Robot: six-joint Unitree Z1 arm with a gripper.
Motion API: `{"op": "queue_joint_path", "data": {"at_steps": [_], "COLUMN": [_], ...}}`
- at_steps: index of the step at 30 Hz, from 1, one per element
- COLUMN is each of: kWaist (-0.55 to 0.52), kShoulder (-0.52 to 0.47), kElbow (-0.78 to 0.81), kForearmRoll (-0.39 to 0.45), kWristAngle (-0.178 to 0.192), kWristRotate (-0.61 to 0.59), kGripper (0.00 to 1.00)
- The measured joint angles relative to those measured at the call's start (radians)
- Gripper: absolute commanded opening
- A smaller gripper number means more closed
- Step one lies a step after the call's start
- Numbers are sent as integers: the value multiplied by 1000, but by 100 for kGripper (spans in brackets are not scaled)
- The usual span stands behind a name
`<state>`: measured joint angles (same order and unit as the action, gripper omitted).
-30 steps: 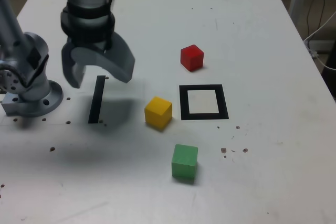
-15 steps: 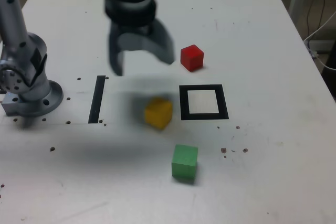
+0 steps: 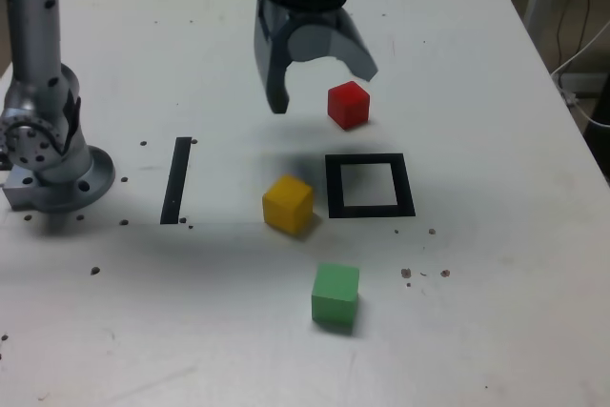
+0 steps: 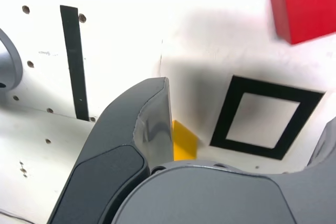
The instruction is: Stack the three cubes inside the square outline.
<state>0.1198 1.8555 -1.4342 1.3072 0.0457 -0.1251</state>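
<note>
In the exterior view my gripper (image 3: 322, 91) hangs open and empty above the table, just left of the red cube (image 3: 348, 104) and behind the square outline (image 3: 334, 186). The yellow cube (image 3: 288, 204) sits close to the outline's left side. The green cube (image 3: 335, 294) lies nearer the front edge. The outline's white centre holds nothing. In the wrist view one dark finger (image 4: 142, 135) partly hides the yellow cube (image 4: 184, 141). The square outline (image 4: 226, 116) lies between the jaws, and the red cube (image 4: 307, 6) is cut off by the frame's edge.
A straight black strip (image 3: 176, 180) is marked on the table at the exterior view's left, also visible as the strip (image 4: 73, 61) in the wrist view. The arm's grey base (image 3: 52, 164) stands at the far left. Cables hang past the table's right edge.
The open gripper has swung from above the black strip toward the exterior view's right and farther back, ending beside the red cube. The cubes have not moved.
</note>
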Motion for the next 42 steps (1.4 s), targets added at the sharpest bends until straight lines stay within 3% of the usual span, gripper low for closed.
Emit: {"op": "queue_joint_path", "data": {"at_steps": [12,25,33,42], "kWaist": [122,173,204,207], "kShoulder": [169,314,349,364], "kElbow": [-140,-256,-275,-284], "kForearmRoll": [53,107,141,131], "kWristAngle": [-26,-62,-110,-128], "kWristRotate": [45,112,128,151], "kGripper": [99,93,77,40]}}
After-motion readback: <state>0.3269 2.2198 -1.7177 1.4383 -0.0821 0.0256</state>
